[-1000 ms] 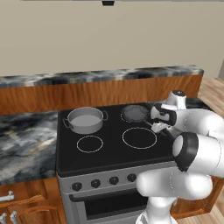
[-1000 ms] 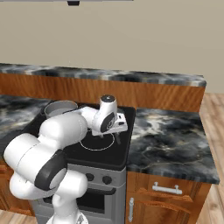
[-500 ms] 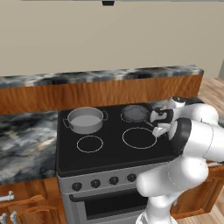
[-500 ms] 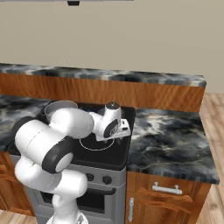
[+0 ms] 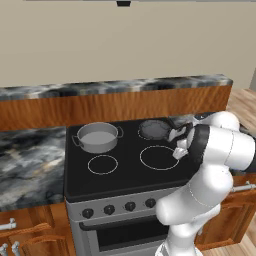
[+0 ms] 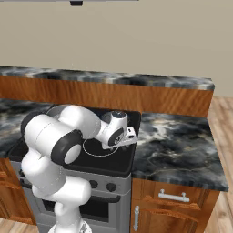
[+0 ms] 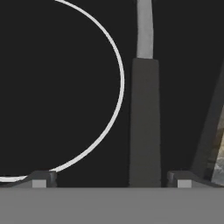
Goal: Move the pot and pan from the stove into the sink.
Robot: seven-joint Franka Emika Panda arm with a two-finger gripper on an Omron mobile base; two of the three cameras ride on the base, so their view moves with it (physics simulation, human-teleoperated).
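A: On the left side of the stove [image 5: 125, 165], what do you have?

B: At the back left burner you see the pot [image 5: 98, 136], upright, its two loop handles out to the sides, pale inside. It stands apart from everything else. In front of it is a white burner ring with nothing on it.

A: And to the right of it?

B: At the back right burner lies the pan [image 5: 154, 129], dark and shallow. Its long handle [image 7: 144, 122] runs toward the right, to your gripper [image 5: 178, 142], which hangs low over the right edge of the glass.

A: How are the fingers?

B: Spread wide. In the hand view you see the two fingertips [image 7: 40, 178] far apart at the bottom, with the handle passing between them, nearer the right one. They are not pressed on it. Whether they touch it, you cannot tell.

A: Further right?

B: The marble bench [image 6: 177, 150] beside the stove.
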